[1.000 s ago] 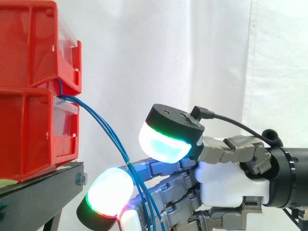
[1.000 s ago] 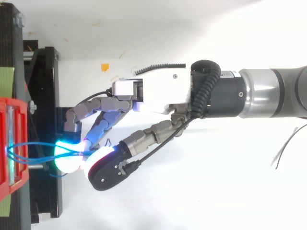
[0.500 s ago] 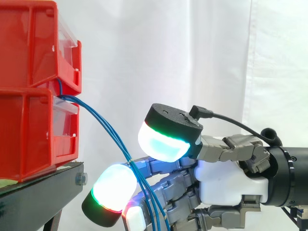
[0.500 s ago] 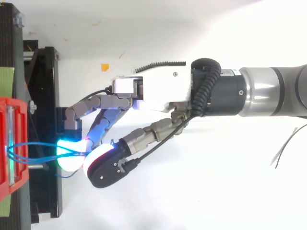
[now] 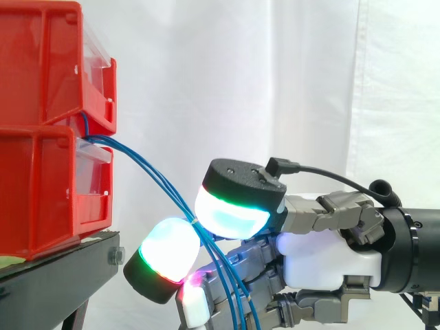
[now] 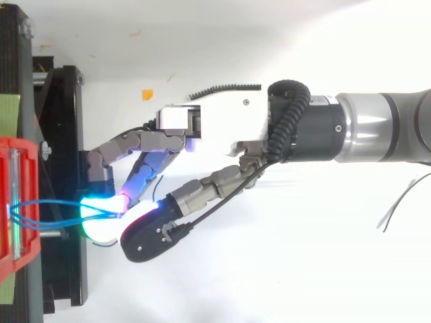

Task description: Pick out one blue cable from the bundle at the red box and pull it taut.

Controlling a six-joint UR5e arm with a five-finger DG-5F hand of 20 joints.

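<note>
Two red bins [image 5: 42,75], one cable bundle [image 5: 150,179], one hand [image 5: 323,265]

Bright, even light washes the white curtain [image 5: 289,75], and the glowing fingers [image 5: 165,242] flare into glare.

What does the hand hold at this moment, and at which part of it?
The hand pinches the blue cables between its thumb and a fingertip, partway along their length, beside the red boxes.
</note>
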